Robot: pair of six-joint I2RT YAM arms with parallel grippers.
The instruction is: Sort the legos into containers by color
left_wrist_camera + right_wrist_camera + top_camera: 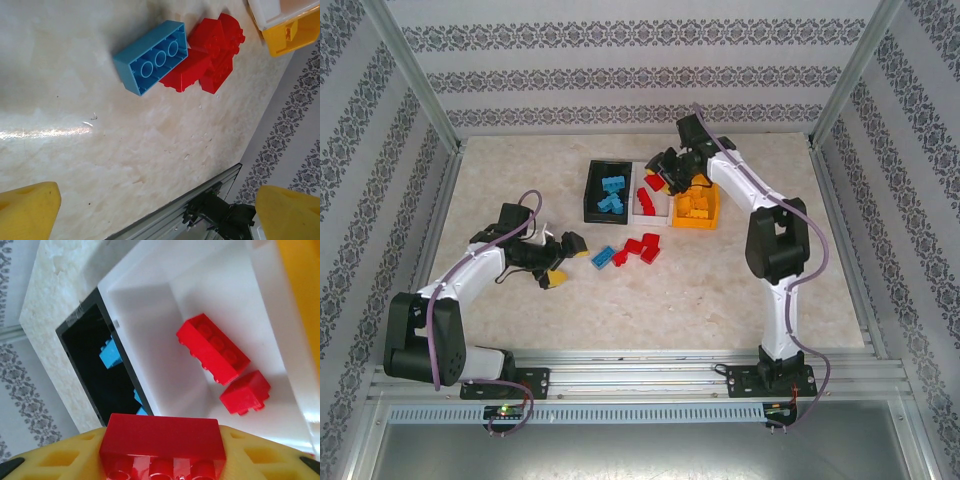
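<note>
Midway through the sort, at the drop-off of a red brick point(160, 442). Clamped in the right end effector point(660, 180), poised over the white bin point(650, 214) at about 12 o'clock on the worktop point(740, 300). Already in that bin: two red bricks point(212, 347). In the black bin point(588, 200) at its 9 o'clock, blue bricks point(612, 192); in the orange-yellow bin point(695, 222) at its 3 o'clock, yellow bricks point(695, 203).

Next, most likely: part the jaws over the bin's free floor and let the brick fall clear of the rim.

Left end effector point(567, 262) spread wide, gripping nothing. At its 3 o'clock in the top view, a loose blue brick point(152, 57) touching a red cluster point(207, 55). Probably to follow: reach in, centre on the blue brick, close without snagging the red.
</note>
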